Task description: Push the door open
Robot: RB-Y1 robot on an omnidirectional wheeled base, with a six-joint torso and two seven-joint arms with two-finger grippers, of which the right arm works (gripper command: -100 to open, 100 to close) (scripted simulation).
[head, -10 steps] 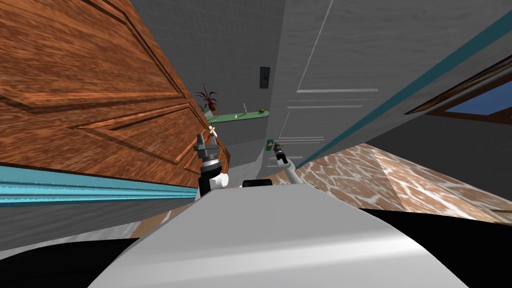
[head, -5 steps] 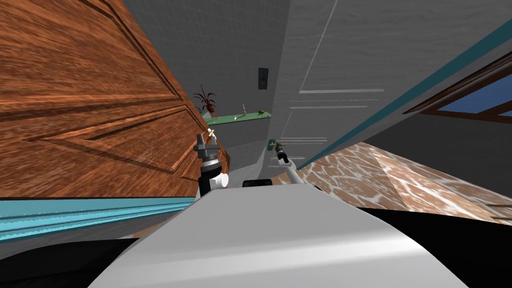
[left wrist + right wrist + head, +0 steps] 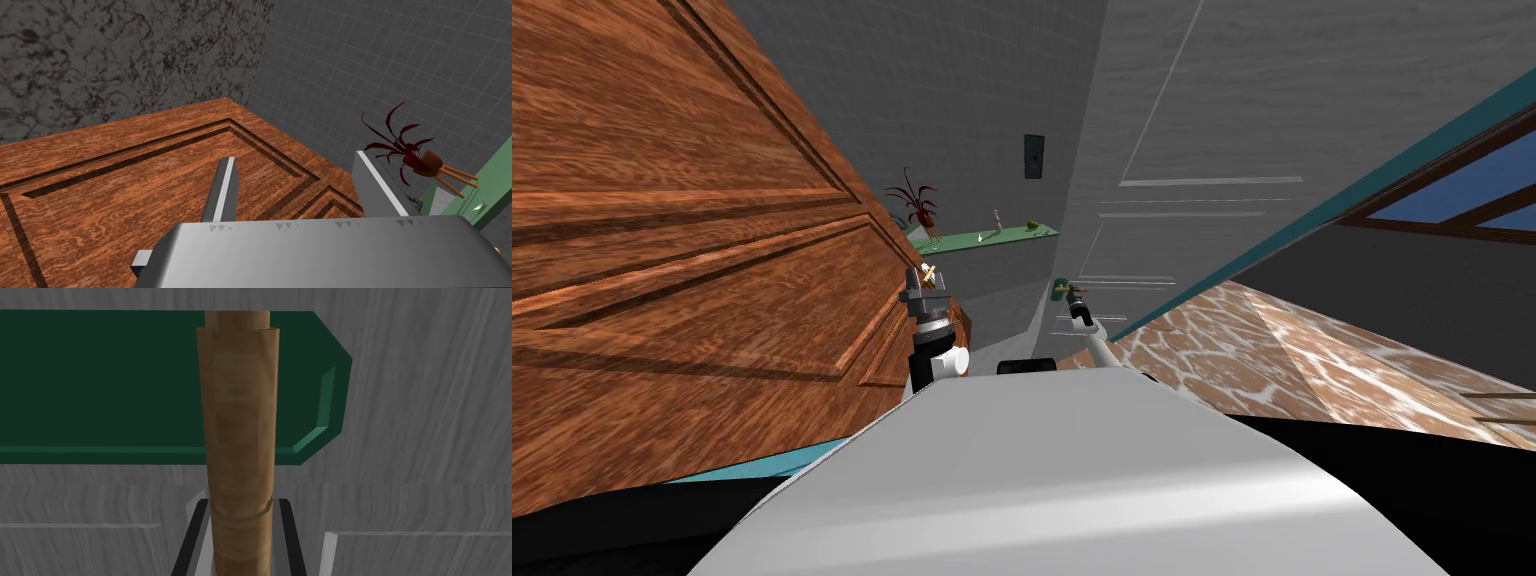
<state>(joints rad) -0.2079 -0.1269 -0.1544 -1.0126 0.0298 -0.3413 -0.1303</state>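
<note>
We see two doors: a big brown door, panelled and wood-grained, taking up the left side, and a grey door with faint panel lines on the right. Between them a grey tiled wall shows. A brown marbled floor runs off to the right below one dark-framed window. On the tiled wall hangs one green shelf carrying one red spiky plant and a few bits too small to name. Above it is one dark wall plate. The grey door has one green backplate and one brown wooden handle standing out from it. Two grippers. The right gripper is at the grey door, closed on the handle with a finger pressed to each side and the backplate right behind. The left gripper is up at the brown door's free edge, spread wide and holding nothing. One of its fingers lies over the door's recessed panel, the other reaches past the door's corner toward the plant. We can't tell if it touches the wood. The brown door is just beside the left gripper, well apart from the right one.
</note>
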